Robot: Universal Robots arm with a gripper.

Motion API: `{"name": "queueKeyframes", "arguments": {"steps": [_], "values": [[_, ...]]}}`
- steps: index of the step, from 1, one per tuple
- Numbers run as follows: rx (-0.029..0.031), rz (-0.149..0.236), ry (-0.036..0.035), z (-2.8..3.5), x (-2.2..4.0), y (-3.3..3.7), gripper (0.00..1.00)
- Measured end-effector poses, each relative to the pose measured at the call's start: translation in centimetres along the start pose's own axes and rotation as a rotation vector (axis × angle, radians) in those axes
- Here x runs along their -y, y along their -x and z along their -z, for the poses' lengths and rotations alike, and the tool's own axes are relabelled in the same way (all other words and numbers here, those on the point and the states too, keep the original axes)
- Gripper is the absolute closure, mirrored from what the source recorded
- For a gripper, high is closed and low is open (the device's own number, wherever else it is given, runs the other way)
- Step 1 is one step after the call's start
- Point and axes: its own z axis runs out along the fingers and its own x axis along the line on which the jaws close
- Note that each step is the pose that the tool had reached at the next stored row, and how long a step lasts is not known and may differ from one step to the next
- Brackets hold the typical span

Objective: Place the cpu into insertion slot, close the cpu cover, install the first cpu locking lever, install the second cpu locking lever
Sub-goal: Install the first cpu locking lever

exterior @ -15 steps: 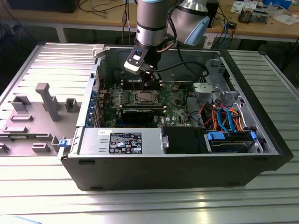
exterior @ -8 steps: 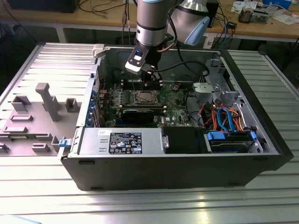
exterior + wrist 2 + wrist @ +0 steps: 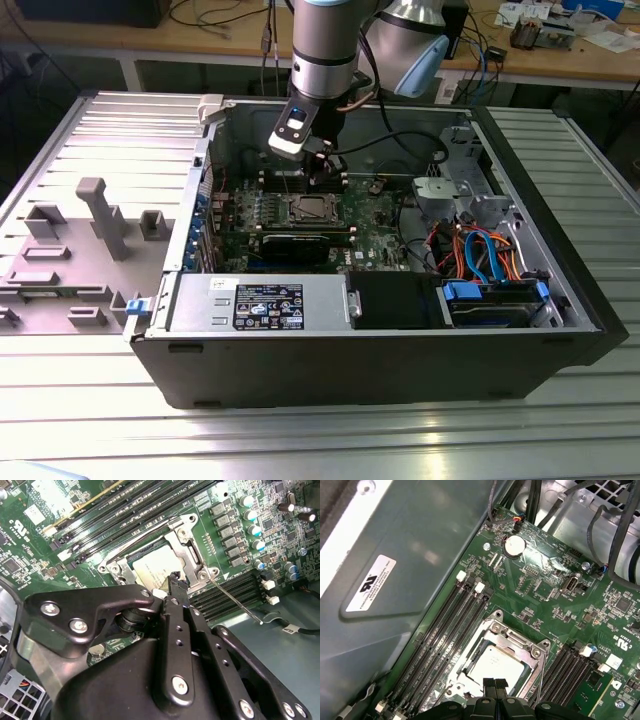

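- Black fingers [image 3: 488, 685], pressed together and gripping nothing, hang over the near edge of the flat, silvery-grey square cpu [image 3: 492, 666].
- The cpu sits in the silver-rimmed square insertion slot [image 3: 112, 569], with the thin silvery cpu cover [image 3: 520, 641] lying flat around it.
- A thin wire locking lever [image 3: 235, 601] slants outward and looks unlatched.
- A white printed label [image 3: 370, 582] marks the grey case wall.

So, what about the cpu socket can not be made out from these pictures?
1. Pin field of the insertion slot: under the cpu, in both wrist views.
2. Edge of the cpu cover nearest the gripper: behind its shut fingers in both wrist views; contact unclear.
3. The locking lever: too small in the exterior view to tell if latched.
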Motion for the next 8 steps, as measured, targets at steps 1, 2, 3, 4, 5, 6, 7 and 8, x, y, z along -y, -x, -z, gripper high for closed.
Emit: {"name": "queueKeyframes", "arguments": {"steps": [1, 2, 3, 4, 5, 6, 7, 8], "values": [[0.0, 0.002, 0.0, 0.0, 0.0, 0.0, 0.89], [0.0, 0.002, -0.0001, 0.0, 0.0, 0.0, 0.89], [0.0, 0.003, -0.0001, 0.0, 0.0, 0.0, 0.89], [0.0, 0.005, 0.0, 0.0, 0.0, 0.0, 0.89], [0.0001, 0.005, -0.0001, 0.0, 0.0, 0.0, 0.89], [0.0001, 0.007, -0.0002, 0.0, 0.0, 0.0, 0.89], [0.0001, 0.008, -0.0002, 0.0, 0.0, 0.0, 0.89], [0.0001, 0.009, -0.0002, 0.0, 0.0, 0.0, 0.89]]}}
